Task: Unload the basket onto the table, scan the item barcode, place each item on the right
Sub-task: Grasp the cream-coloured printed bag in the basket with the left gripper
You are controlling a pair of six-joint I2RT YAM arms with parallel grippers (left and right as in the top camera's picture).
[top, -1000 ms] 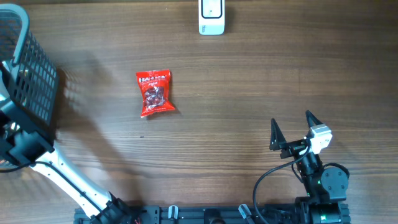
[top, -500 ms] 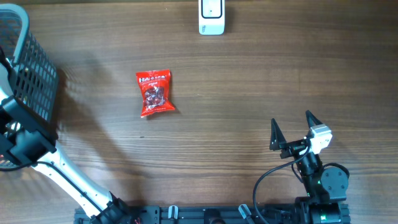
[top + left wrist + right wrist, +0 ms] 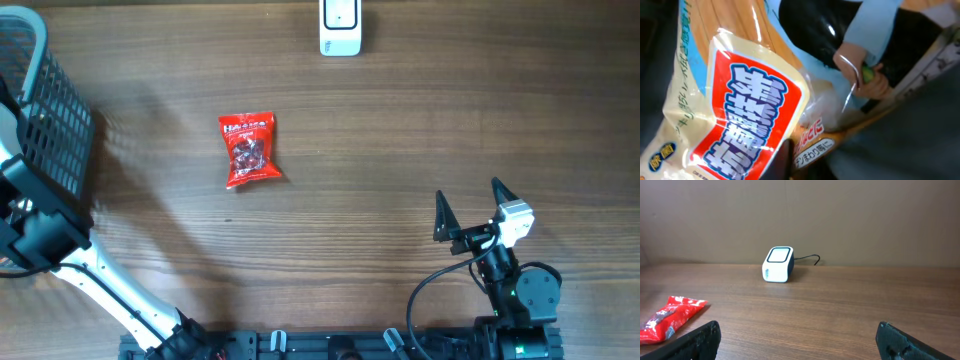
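**A:** What's different on the tabletop (image 3: 400, 130) from a second ago?

**B:** Almost nothing. The basket (image 3: 60, 130) at the far left hasn't moved, and the left arm (image 3: 100, 275) reaching into it has only shifted a touch. The scanner (image 3: 340, 28) at the far edge and the red packet (image 3: 248, 150) lying flat between basket and scanner are exactly where they were.

**A:** And the right side?

**B:** The right gripper (image 3: 468, 190) sits near right as before, spread wide with nothing in it.

**A:** So the change is inside the basket?

**B:** Yes. In the wrist view, the left gripper (image 3: 790, 165) is now closed, its fingers meeting at the lower edge of a printed wipes packet (image 3: 740, 110) with a red-and-white label. The packet fills the frame and lies over a darker pack.

**A:** Has it got hold of the packet?

**B:** It touches the packet's edge, but I can't tell whether the film is actually pinched.

**A:** What does that mean for the scan?

**B:** I'd say this is the pickup step. The item is in the basket, well apart from the scanner, and no barcode shows yet. A lift would tell whether the grip took.
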